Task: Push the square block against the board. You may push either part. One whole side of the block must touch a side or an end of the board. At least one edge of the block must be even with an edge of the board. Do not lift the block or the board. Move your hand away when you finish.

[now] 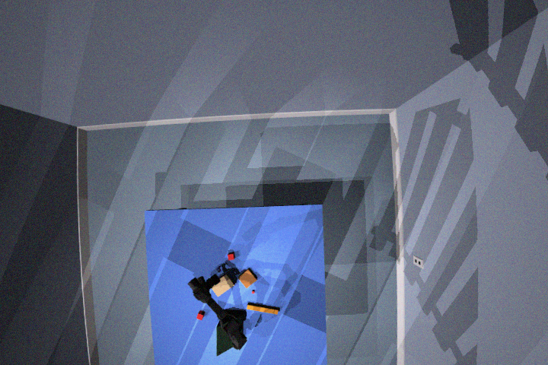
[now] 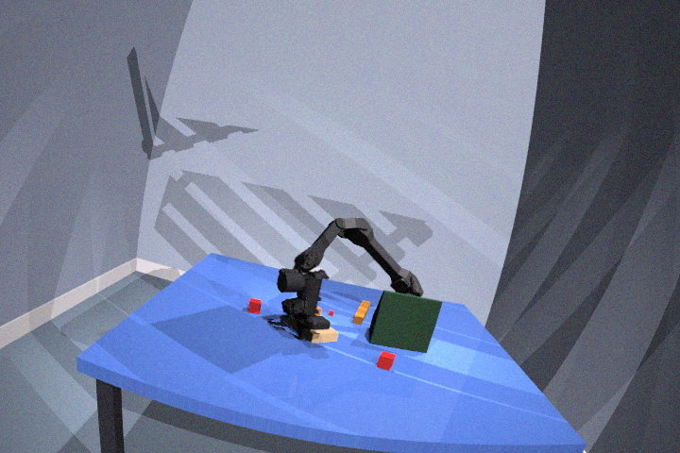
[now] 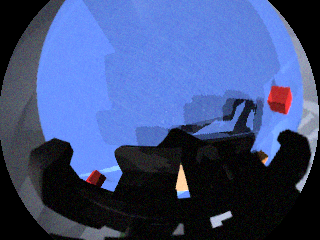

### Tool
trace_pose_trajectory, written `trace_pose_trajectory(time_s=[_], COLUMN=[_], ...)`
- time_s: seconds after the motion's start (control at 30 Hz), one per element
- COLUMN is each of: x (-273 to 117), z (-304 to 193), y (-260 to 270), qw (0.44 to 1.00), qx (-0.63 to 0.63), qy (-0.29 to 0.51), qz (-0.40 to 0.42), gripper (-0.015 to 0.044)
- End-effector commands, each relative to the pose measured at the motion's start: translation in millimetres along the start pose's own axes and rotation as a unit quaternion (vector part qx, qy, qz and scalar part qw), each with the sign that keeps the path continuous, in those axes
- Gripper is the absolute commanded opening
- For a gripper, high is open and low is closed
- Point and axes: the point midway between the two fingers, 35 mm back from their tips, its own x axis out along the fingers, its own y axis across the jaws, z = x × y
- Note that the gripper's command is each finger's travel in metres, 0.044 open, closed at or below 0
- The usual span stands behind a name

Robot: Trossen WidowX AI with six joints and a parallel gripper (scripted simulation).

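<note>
The square block, orange-brown (image 1: 247,277) (image 2: 318,310) (image 3: 263,157), lies flat; the arm hides most of it in the exterior view. The board, pale tan (image 1: 223,286) (image 2: 325,335) (image 3: 181,181), lies beside it, with a narrow gap between them in the top view. My gripper (image 1: 213,280) (image 2: 300,336) (image 3: 174,131) is shut and empty. It points down, low, at the board's long side facing away from the arm's base, and covers part of the board. Whether the fingertips touch the board is hidden.
A large dark green block (image 1: 224,342) (image 2: 405,323) stands near the arm's base. An orange-yellow bar (image 1: 262,308) (image 2: 362,312) lies past the square block. Red cubes (image 1: 230,255) (image 1: 200,315) (image 2: 254,306) (image 2: 385,360) (image 3: 280,100) (image 3: 95,178) and a tiny red piece (image 1: 253,291) (image 2: 331,312) are around.
</note>
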Motion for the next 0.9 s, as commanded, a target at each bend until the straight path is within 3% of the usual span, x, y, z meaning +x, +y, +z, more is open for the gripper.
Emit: trace_pose_trajectory(time_s=[0.0,0.87], x=[1,1], z=[1,-32], y=[2,2], qw=[1.000,1.000], qx=[-0.004,-0.005], qy=[-0.004,-0.003], qz=[-0.004,-0.004], gripper=[0.0000,0.0000])
